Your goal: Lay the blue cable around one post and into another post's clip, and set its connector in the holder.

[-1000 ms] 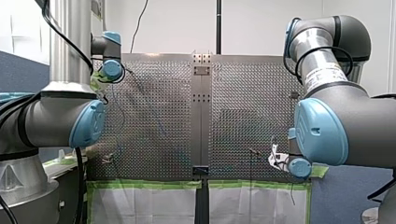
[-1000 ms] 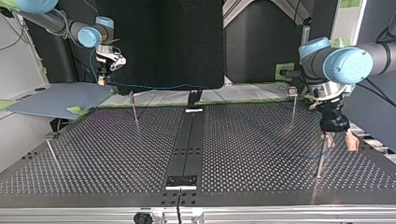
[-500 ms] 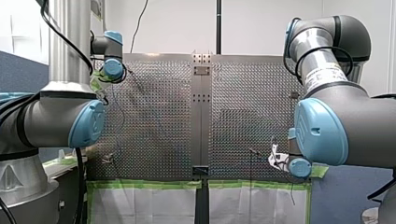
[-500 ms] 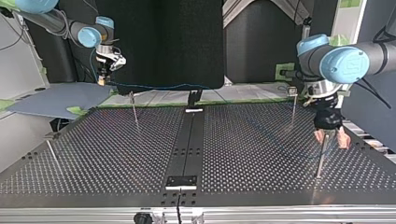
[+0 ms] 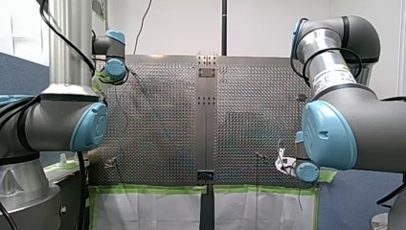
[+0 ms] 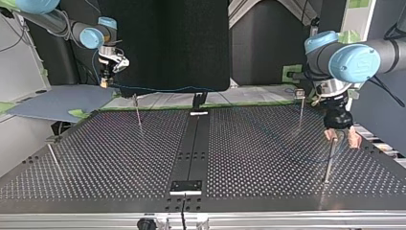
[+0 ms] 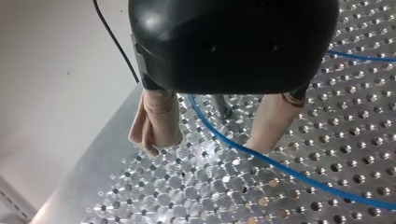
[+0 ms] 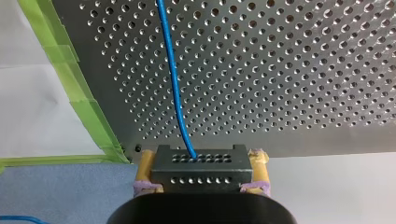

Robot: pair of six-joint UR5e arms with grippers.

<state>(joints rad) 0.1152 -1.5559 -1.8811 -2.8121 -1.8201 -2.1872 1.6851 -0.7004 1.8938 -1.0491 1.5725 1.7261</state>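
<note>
The blue cable [image 6: 158, 89] hangs from my right gripper [image 6: 104, 81] at the top view's far left and trails faintly across the perforated table [image 6: 119, 158]. In the right wrist view my right gripper [image 8: 201, 158] is shut on the black connector [image 8: 201, 169], with the cable [image 8: 173, 74] leading away from it over the table. My left gripper [image 6: 341, 137] hovers open at the top view's right, its beige pads either side of a thin post's [image 6: 329, 160] top. In the left wrist view the cable [image 7: 289, 170] lies on the table, passing between the open left gripper's [image 7: 208, 144] fingers.
Three more thin posts stand on the table: one [image 6: 137, 112] at the far left, one [image 6: 300, 108] at the far right, one [image 6: 52, 158] at the near left. Black fixtures sit on the centre strip, far [image 6: 197, 101] and near [image 6: 186, 186]. Green tape [image 5: 153, 189] lines the table's edge.
My left gripper has shifted a little toward the top view's left and risen slightly beside the post, its wrist turning. My right arm and the connector have stayed put.
</note>
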